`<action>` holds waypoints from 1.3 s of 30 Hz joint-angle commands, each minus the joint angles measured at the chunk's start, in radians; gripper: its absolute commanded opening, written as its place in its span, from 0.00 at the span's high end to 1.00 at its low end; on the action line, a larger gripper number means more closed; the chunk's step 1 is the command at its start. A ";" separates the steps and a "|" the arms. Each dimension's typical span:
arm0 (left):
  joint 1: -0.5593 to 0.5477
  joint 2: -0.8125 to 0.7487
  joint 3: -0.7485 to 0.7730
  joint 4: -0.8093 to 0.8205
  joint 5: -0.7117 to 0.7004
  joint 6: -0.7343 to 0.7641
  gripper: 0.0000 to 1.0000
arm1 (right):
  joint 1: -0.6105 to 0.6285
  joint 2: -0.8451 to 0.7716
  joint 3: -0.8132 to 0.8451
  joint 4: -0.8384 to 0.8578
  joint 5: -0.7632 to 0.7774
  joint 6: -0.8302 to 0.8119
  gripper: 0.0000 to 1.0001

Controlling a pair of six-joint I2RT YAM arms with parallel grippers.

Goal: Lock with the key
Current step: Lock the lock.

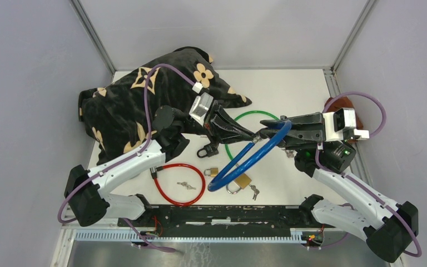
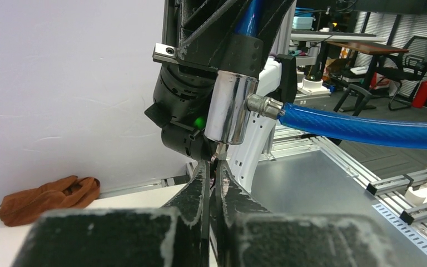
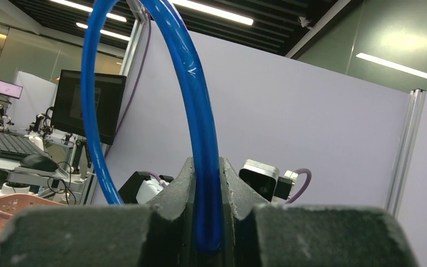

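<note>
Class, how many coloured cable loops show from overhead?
3: blue cable held up at centre, green cable flat behind it, red cable front-left. The black cloth might hide others.

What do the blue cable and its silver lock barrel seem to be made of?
Blue cable: glossy plastic sheath, with a faint braid pattern under the highlights; the core is hidden. Lock barrel: polished metal, probably chromed, judging by its mirror-like reflections.

Blue cable loop (image 1: 239, 167) and padlocks (image 1: 243, 180) crowd the near middle.
</note>
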 commanded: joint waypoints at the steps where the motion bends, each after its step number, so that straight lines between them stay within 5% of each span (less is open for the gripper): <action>1: -0.006 -0.024 0.010 0.046 -0.002 -0.020 0.98 | 0.003 -0.003 0.027 0.086 0.074 0.011 1.00; 7: -0.010 -0.059 -0.025 -0.005 -0.112 0.041 0.98 | 0.005 -0.023 -0.008 0.012 0.169 -0.036 1.00; 16: -0.092 -0.117 -0.105 -0.094 -0.569 0.328 0.98 | 0.015 -0.056 -0.113 -0.162 0.487 -0.147 1.00; 24: -0.171 -0.137 -0.171 -0.047 -0.646 0.529 0.98 | 0.019 -0.051 -0.144 -0.234 0.589 -0.196 1.00; 30: -0.192 -0.163 -0.202 -0.026 -0.662 0.610 0.98 | 0.017 -0.053 -0.168 -0.232 0.593 -0.265 1.00; 39: -0.173 -0.249 -0.234 -0.174 -0.625 0.570 0.98 | -0.075 -0.048 -0.114 -0.168 0.321 -0.218 1.00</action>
